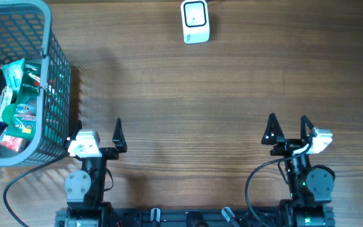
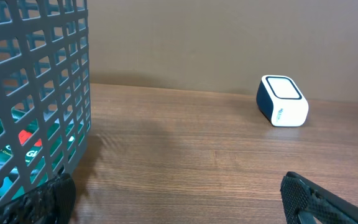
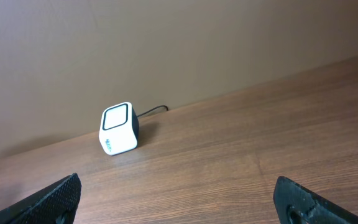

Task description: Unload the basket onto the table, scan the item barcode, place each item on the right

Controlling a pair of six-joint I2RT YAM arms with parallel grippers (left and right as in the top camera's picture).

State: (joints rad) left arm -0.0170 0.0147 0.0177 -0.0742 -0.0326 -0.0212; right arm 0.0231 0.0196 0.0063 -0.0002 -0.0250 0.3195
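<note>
Left gripper (image 1: 98, 129) spread wide, nothing in it, parked at my near edge just beside the basket (image 1: 58, 94). Right gripper (image 1: 288, 123) also wide apart and empty, over bare table (image 1: 194, 88). The packets (image 1: 19, 75) to scan are crinkly green, white and red wrappers. I can't read any barcode on them. They're piled inside the grey mesh basket at the far-left corner, well apart from the scanner (image 1: 195, 21). The scanner is a small white box with a dark-framed window, at the far edge near the middle, with a thin cable (image 3: 154, 111) running off behind it. The wood between both grippers and the scanner is open, and the basket wall stands between the left gripper and the packets.
</note>
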